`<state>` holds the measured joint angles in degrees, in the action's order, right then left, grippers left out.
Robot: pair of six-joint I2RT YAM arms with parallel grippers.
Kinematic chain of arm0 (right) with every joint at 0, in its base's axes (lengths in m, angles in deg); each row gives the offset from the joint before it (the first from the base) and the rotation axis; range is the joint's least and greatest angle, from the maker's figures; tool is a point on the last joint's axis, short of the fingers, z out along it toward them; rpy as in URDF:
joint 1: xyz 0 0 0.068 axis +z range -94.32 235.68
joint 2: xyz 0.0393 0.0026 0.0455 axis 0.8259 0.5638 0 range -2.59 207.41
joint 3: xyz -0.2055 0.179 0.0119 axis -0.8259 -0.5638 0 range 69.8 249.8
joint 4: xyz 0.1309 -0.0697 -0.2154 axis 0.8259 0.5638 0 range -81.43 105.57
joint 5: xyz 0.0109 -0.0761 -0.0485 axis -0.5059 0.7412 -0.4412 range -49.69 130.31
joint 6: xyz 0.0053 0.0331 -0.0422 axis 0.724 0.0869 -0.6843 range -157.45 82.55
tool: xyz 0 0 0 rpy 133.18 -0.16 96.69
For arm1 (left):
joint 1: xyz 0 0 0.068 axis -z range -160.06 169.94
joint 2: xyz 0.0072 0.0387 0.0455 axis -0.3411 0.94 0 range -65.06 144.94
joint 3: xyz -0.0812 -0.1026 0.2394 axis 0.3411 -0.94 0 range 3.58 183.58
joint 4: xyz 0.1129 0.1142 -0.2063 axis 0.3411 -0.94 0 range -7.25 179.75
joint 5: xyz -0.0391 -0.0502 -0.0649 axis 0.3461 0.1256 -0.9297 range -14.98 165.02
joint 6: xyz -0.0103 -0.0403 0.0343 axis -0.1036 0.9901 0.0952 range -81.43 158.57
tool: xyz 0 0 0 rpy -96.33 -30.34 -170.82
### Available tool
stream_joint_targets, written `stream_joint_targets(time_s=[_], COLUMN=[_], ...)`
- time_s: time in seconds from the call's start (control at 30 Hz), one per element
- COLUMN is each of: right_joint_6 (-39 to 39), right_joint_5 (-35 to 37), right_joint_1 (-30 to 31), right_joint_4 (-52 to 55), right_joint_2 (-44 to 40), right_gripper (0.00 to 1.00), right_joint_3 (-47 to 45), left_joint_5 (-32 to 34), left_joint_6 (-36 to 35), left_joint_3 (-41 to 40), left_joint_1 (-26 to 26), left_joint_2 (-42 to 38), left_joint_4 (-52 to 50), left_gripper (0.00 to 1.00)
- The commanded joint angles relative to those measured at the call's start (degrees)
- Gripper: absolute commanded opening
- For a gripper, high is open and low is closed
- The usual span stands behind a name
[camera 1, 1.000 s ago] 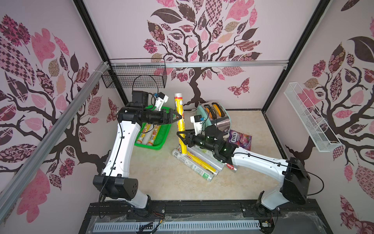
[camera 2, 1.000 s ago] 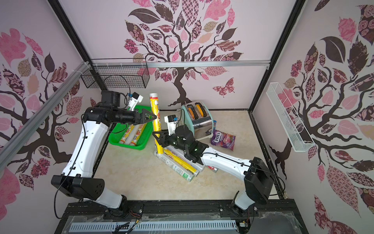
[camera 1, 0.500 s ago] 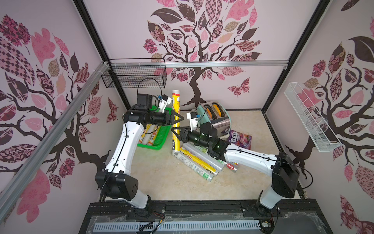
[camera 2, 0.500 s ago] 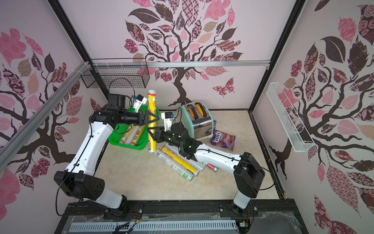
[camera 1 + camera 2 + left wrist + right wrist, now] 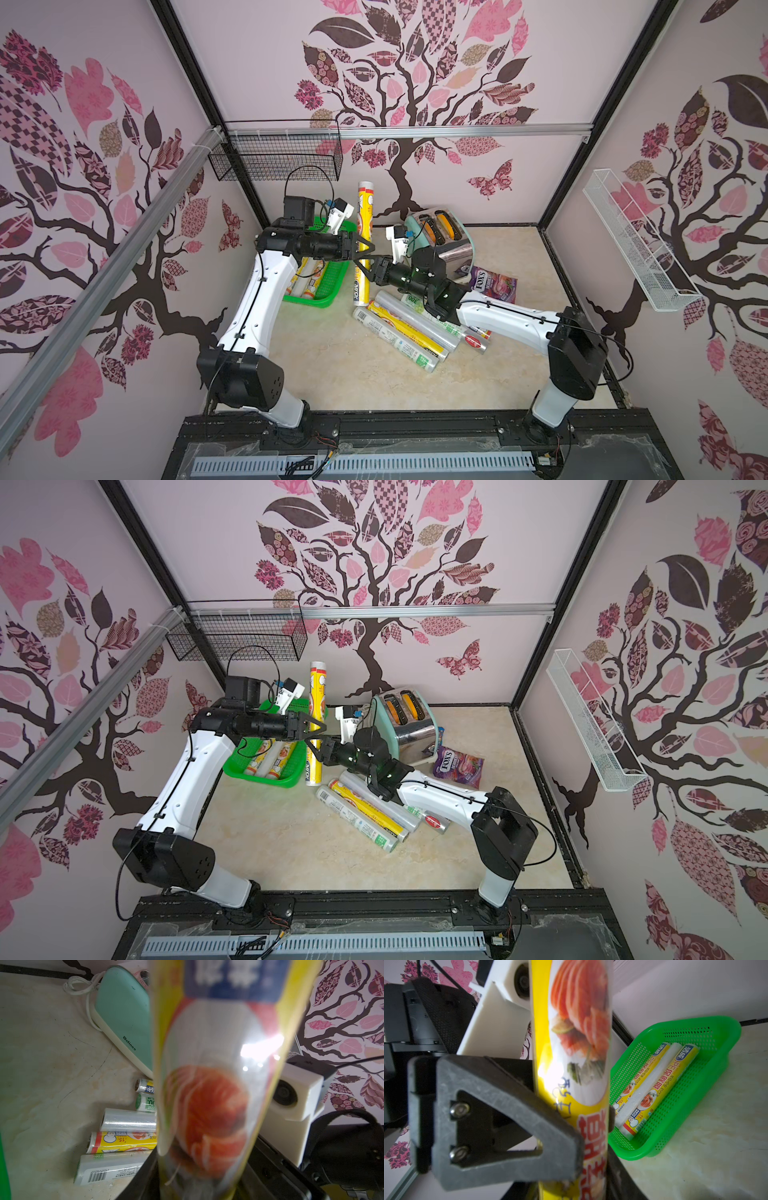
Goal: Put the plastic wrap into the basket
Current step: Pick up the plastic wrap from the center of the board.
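Observation:
A yellow plastic wrap roll [image 5: 365, 216] [image 5: 316, 696] stands upright in the air beside the green basket [image 5: 332, 286] [image 5: 266, 777]. My right gripper [image 5: 362, 272] [image 5: 591, 1184] is shut on its lower part. My left gripper [image 5: 365, 249] [image 5: 199, 1178] clamps the same roll [image 5: 218, 1084] just above, its grey finger [image 5: 500, 1126] pressed against the wrapper. The basket [image 5: 675, 1136] holds three rolls [image 5: 654, 1088], two yellow and one white. Several more rolls [image 5: 407, 328] [image 5: 124, 1140] lie in a pile on the floor under the right arm.
A mint and steel toaster [image 5: 440, 237] stands behind the right arm, with a purple FOX'S bag [image 5: 492, 284] to its right. A black wire basket [image 5: 274, 160] hangs on the back wall. A white wire rack [image 5: 636, 245] hangs on the right wall.
The right arm carried the yellow roll left toward the basket and stood it straighter. The left gripper came onto the roll and closed its jaws round it.

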<state>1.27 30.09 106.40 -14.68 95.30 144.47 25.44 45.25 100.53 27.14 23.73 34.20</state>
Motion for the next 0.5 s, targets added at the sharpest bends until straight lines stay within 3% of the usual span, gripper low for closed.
stream_joint_targets(time_s=[0.0,0.2,0.47], right_joint_6=[2.57,4.89,1.33], right_joint_5=[-1.21,-1.56,-1.7], right_joint_1=[0.03,-0.01,-0.01], right_joint_4=[-3.12,-5.79,-3.26], right_joint_2=[0.85,1.53,-0.56], right_gripper=[0.38,0.48,0.67], right_joint_3=[2.54,0.33,-1.59], left_joint_5=[-2.98,-2.75,1.07], left_joint_6=[-1.92,-1.97,-4.28], left_joint_3=[0.21,1.04,1.6], left_joint_1=[0.84,0.85,0.77], left_joint_2=[-0.75,0.09,0.91], left_joint_4=[-0.7,-1.19,-3.16], left_gripper=[0.42,0.38,0.38])
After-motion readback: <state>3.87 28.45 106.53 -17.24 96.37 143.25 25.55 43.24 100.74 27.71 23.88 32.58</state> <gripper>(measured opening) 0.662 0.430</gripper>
